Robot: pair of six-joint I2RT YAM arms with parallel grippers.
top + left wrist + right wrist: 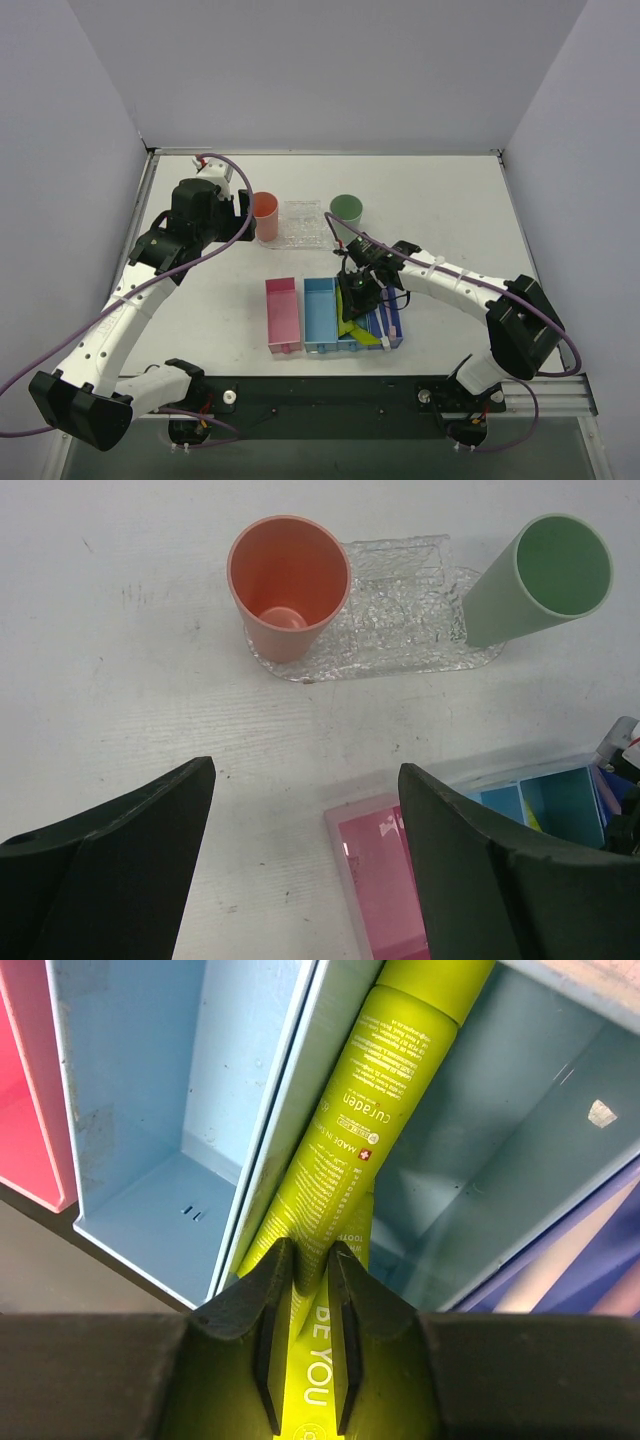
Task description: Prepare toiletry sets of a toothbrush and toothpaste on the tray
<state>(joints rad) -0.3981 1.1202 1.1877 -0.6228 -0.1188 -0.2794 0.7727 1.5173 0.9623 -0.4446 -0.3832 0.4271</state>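
Where the yellow-green toothpaste [370,1110] lies slanted in the light-blue bin [150,1060], printed "curaden" and "BE YOU", the right gripper [310,1260] pinches its flat end. The left gripper [305,770] hangs wide apart near the tray [400,665].

orange cup [288,590], green cup [540,580] on tray [385,665]
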